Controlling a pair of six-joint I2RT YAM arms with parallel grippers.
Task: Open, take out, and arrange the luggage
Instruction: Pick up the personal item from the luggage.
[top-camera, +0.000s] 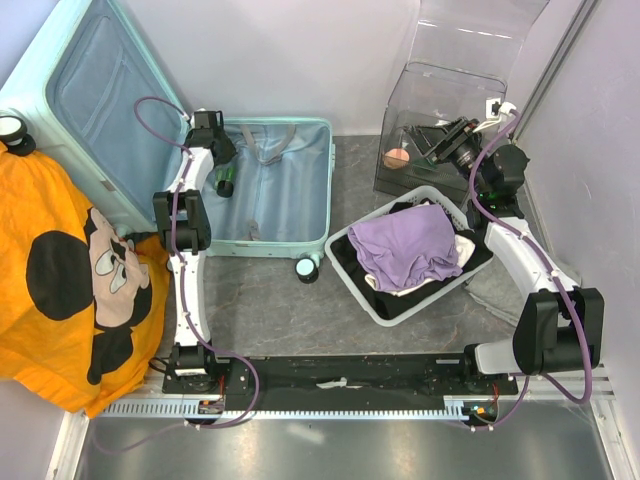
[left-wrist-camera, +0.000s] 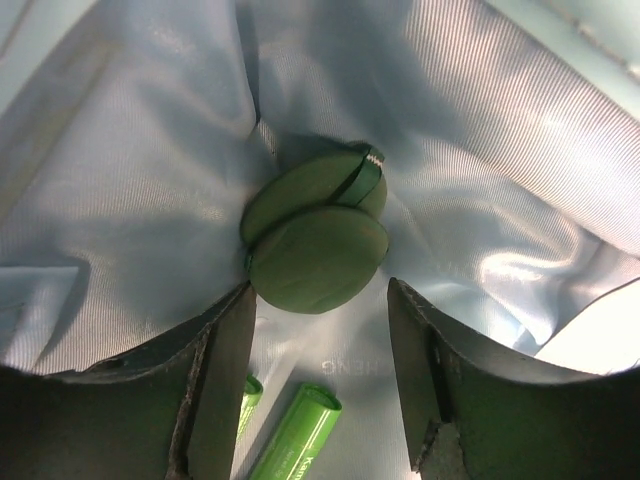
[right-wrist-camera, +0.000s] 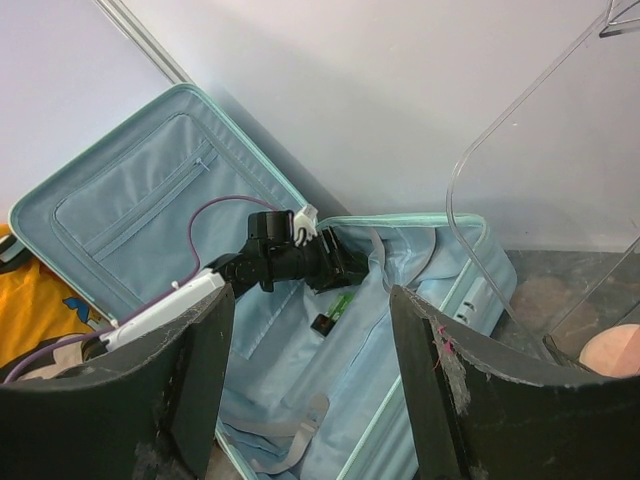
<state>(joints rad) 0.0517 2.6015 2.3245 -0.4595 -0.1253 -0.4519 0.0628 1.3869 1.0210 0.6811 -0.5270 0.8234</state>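
The mint luggage (top-camera: 315, 190) lies open, its lid (top-camera: 100, 90) leaning back against the wall at the left. My left gripper (top-camera: 222, 162) is inside the base near the far left corner, open (left-wrist-camera: 320, 370) with only lining between its fingers. Just past its fingertips a dark green round case (left-wrist-camera: 315, 240) rests in a fold of the pale blue lining. Two bright green tubes (left-wrist-camera: 300, 430) lie below the jaws. My right gripper (top-camera: 428, 140) is open at the clear box, its fingers (right-wrist-camera: 200, 380) holding nothing. From there the luggage (right-wrist-camera: 400, 340) and a green tube (right-wrist-camera: 340, 304) show.
A white mesh basket (top-camera: 372, 303) with a purple cloth (top-camera: 405, 245) on dark and white clothes stands right of the luggage. The clear plastic box (top-camera: 440, 90) at the back right holds a pink round item (top-camera: 396, 157). An orange Mickey Mouse cloth (top-camera: 70, 280) fills the left side.
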